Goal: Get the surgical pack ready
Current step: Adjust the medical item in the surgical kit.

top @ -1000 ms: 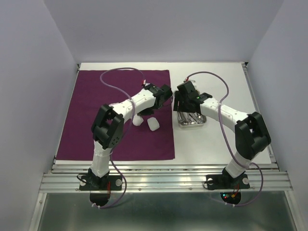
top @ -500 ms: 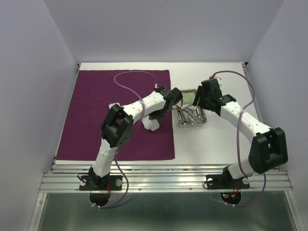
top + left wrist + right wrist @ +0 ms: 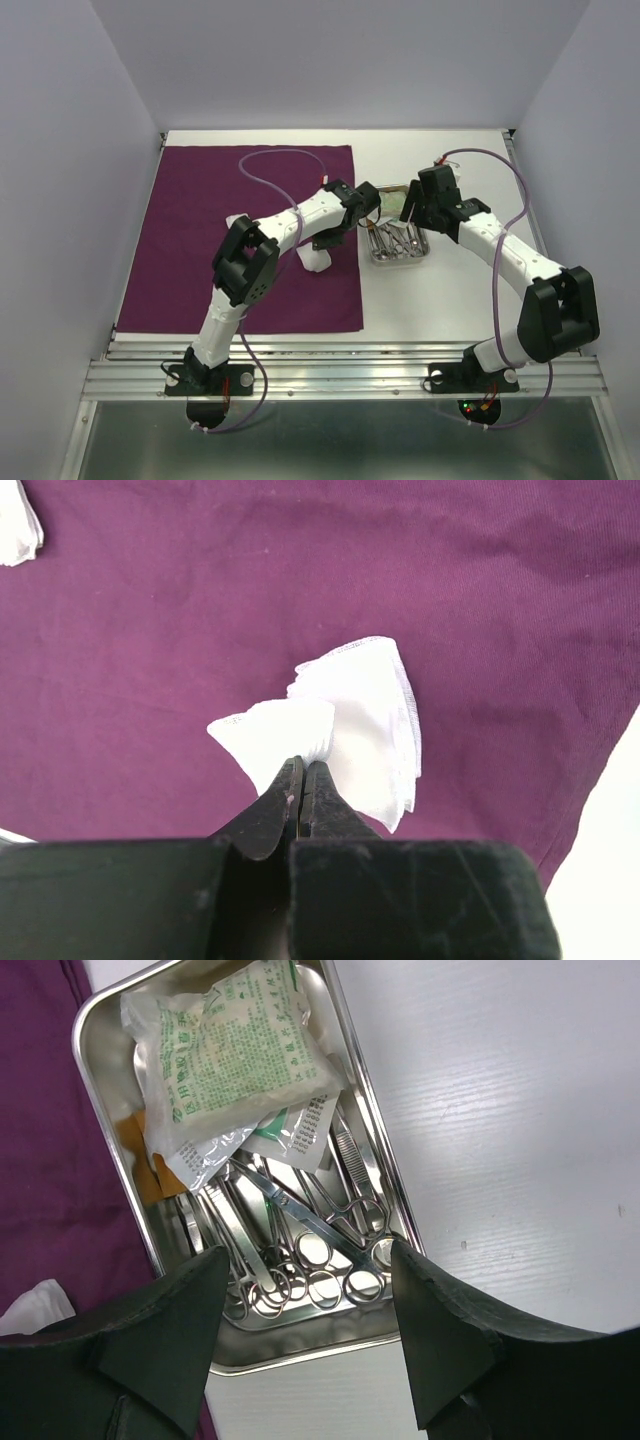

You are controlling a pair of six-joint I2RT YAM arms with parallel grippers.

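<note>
I hold the gauze pad (image 3: 270,735) by one corner in clamped left fingers (image 3: 285,805); it may slip; right fingers (image 3: 160,1340) spread, empty.

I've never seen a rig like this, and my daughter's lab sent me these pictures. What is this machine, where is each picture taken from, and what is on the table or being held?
These are two white robot arms bolted at the near edge of a table, each ending in a two-finger gripper. The wide picture comes from a fixed camera above and behind them. The two close-ups come from cameras on the wrists, looking past each arm's own fingers. On the table lies a purple drape and, beside it, a steel tray holding ring-handled steel instruments and sealed packets. The left gripper is shut on a white gauze pad above the drape. The right gripper is open over the tray, holding nothing.
</note>
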